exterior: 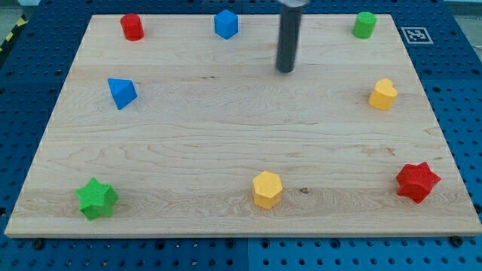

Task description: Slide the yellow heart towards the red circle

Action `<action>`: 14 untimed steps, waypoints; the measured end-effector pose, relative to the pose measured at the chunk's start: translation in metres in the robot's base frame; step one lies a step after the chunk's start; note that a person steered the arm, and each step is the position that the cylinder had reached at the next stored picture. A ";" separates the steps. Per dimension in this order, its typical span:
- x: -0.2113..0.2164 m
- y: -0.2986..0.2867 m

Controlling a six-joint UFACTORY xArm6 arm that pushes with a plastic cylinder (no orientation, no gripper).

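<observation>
Dark and straight, the rod comes down from the view's top edge, and my tip (285,71) rests on bare wood in the upper middle of the worktop (226,143), touching no block. There is no gripper on this arm, so nothing is clenched or released; the rod simply stands free.

Nearest to my tip, up and to the view's left, sits the blue block (226,24), a faceted shape near the top edge. Up and to the view's right, by the top right corner, stands the green cylinder (364,25). The yellow heart (383,95) lies well to the view's right of my tip and a little lower, close to the right edge; its notched lobes seem to face the view's upper right, though its long axis is too small to read with certainty.

The red circle (132,27), a short cylinder, stands near the top left corner, well apart from the heart, with my tip roughly between the two. Below it, a blue triangle (120,92) points toward the view's lower left. Along the bottom lie a green star (96,199) at the left, a yellow hexagon (266,189) in the middle and a red star (416,182) at the right.
</observation>
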State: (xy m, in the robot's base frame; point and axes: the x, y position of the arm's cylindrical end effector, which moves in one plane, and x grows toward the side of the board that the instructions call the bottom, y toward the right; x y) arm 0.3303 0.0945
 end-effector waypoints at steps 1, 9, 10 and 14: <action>-0.015 0.056; 0.097 0.133; 0.099 0.119; 0.131 -0.002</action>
State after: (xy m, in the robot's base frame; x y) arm 0.4615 0.0920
